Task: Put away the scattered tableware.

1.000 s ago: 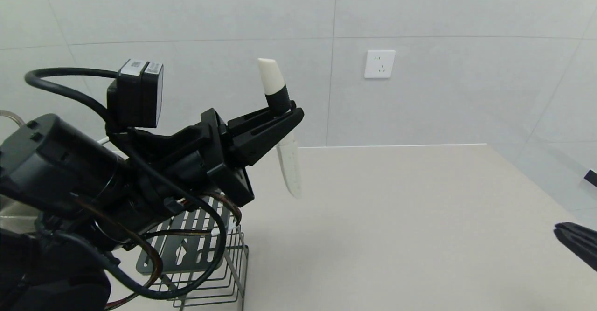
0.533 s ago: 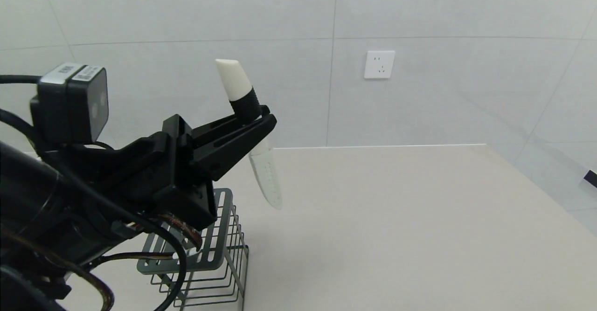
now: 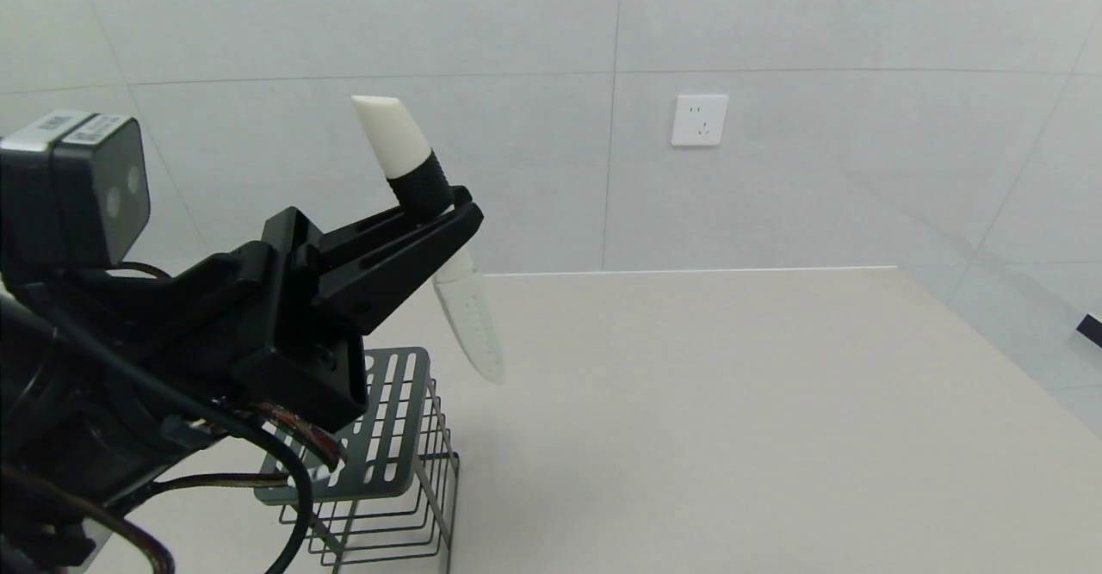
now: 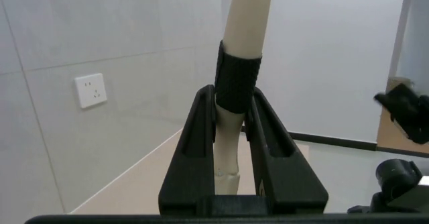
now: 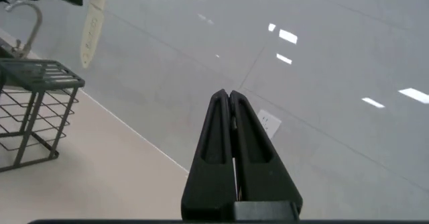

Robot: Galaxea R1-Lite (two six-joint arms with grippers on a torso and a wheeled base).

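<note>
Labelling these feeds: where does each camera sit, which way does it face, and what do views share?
Head view: on the head, facing forward and down over the table; shows the left claw gripping the white knife near the wire rack.
Left wrist view: on the left wrist, looking along that claw toward the wall socket.
Right wrist view: on the right wrist, looking along the shut right claw.
Shared: all three show the knife and socket.

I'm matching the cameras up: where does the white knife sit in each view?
Head view: knife left of centre, clamped in the left gripper, blade down, near the wire rack.
Left wrist view: knife between that gripper's fingers.
Right wrist view: knife far off, higher than the wire rack.
Shared landmark: wall socket.
</note>
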